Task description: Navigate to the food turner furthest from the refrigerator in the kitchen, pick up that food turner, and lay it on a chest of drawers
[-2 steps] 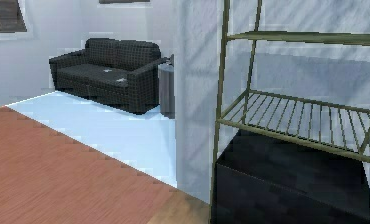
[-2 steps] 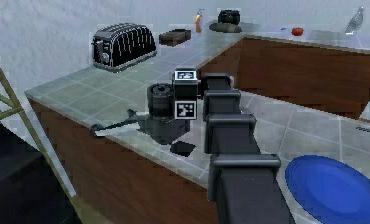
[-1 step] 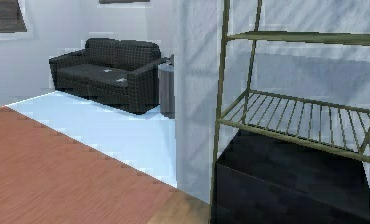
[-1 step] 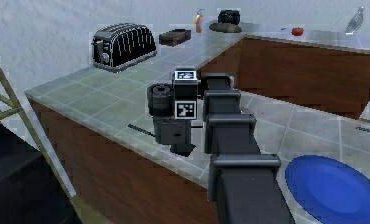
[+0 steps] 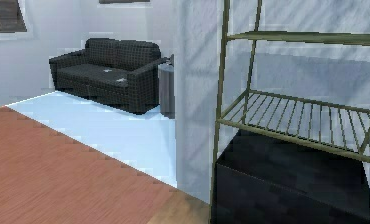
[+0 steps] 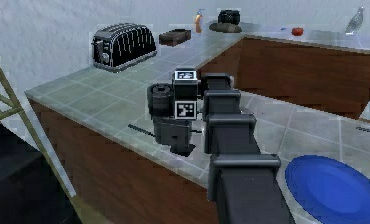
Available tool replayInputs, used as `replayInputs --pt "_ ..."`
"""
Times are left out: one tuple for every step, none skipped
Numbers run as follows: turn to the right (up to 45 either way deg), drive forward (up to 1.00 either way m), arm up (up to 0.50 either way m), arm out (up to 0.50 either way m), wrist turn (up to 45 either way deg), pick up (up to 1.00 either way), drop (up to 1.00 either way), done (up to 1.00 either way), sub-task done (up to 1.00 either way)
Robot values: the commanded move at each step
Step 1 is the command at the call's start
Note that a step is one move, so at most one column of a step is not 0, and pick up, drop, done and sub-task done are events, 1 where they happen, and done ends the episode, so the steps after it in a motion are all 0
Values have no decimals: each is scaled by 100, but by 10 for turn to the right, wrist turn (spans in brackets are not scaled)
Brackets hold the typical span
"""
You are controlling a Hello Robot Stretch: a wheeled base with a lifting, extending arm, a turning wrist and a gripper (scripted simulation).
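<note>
Toaster (image 6: 125, 46) and plate (image 6: 333, 188) sit well apart on the counter (image 6: 83, 95).

Blue plate (image 6: 333, 188) cut off at btm edge; pincer (image 6: 139, 127) load unclear.

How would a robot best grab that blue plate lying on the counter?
Probably by its rim. The blue plate lies flat on the counter, so only that thin edge offers a hold. Come from above at the edge farther up the arm side view, where bare tiles adjoin it.
</note>
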Motion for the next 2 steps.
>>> replayInputs --pt "0 0 -14 0 0 0 0 0 0" --pt "0 0 0 0 0 100 0 0 0"
